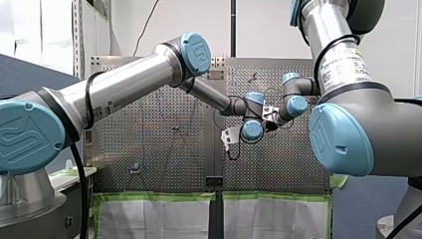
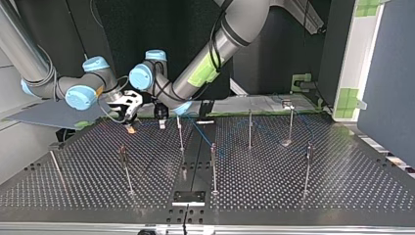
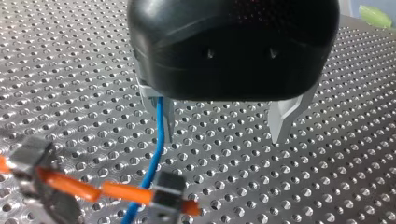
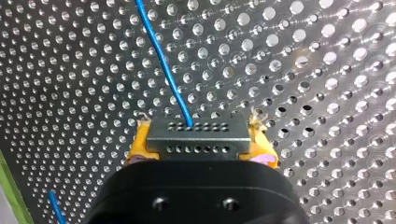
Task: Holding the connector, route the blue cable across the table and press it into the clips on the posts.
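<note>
Clamping the connector (image 4: 198, 138) — the one rigid hold on a thin, limp-looking blue cable (image 4: 163, 60) — my right gripper (image 4: 201, 145) grips well, while the fingers (image 3: 282, 119) of my left gripper (image 3: 223, 135) gape, gripping nothing.

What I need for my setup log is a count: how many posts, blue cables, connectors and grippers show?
posts: 7, counted in the top view
blue cable: 1
connector: 1
grippers: 2, left gripper and right gripper
Total: 11

Blue cable (image 4: 161, 60), grey dotted connector (image 4: 198, 137), yellow pads (image 4: 139, 142), silver perforated table (image 2: 293, 171)
</note>
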Motion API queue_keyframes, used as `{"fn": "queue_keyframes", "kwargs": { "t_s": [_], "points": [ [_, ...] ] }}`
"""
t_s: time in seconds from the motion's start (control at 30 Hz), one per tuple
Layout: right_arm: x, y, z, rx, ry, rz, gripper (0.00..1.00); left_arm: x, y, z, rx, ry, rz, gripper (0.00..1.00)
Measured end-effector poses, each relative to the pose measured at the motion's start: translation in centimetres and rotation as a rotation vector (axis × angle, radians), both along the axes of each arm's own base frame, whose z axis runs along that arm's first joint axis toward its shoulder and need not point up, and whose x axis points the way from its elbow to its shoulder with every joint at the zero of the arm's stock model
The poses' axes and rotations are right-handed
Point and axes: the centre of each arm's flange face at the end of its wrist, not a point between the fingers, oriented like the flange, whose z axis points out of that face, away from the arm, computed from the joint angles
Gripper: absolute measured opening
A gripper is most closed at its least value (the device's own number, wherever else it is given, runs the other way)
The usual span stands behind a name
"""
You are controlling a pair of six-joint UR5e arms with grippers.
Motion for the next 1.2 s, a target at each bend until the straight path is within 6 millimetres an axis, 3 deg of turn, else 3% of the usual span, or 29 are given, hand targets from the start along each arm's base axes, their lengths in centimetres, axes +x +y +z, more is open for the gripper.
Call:
{"fn": "queue_keyframes", "kwargs": {
  "t_s": [0.23, 0.27, 0.3, 0.33, 0.37, 0.4, 0.47, 0.93, 1.2],
  "points": [
    [0.0, 0.2, 0.8, 0.0, -0.002, 0.0, 0.0, -0.1, 0.0, 0.2, -0.001, 0.014, 0.002, 0.97],
    [0.0, 0.3, 1.0, -0.001, -0.003, 0.0, 0.0, -0.2, 0.0, 0.2, -0.001, 0.017, 0.003, 0.75],
    [0.0, 0.3, 1.2, -0.001, -0.004, 0.0, 0.0, -0.2, 0.0, 0.2, -0.001, 0.018, 0.005, 0.75],
    [-0.1, 0.3, 1.3, -0.002, -0.004, 0.0, 0.0, -0.2, 0.0, 0.3, -0.001, 0.019, 0.008, 0.6],
    [-0.1, 0.3, 1.4, -0.002, -0.005, -0.001, 0.0, -0.3, 0.0, 0.4, -0.002, 0.018, 0.01, 0.34],
    [-0.1, 0.3, 1.5, -0.002, -0.005, -0.001, 0.0, -0.3, 0.0, 0.5, -0.002, 0.018, 0.01, 0.34],
    [-0.1, 0.3, 1.6, -0.002, -0.005, -0.002, 0.0, -0.4, -0.2, 0.8, -0.006, 0.015, 0.01, 0.03],
    [-0.3, 0.4, 2.1, -0.003, -0.002, -0.003, 0.0, -1.1, -1.0, 4.2, -0.032, 0.021, 0.012, 0.0],
    [-0.6, 0.6, 5.9, -0.028, -0.039, -0.006, 0.0, -1.6, 0.5, 7.4, -0.046, 0.008, 0.058, 0.0]
  ]
}}
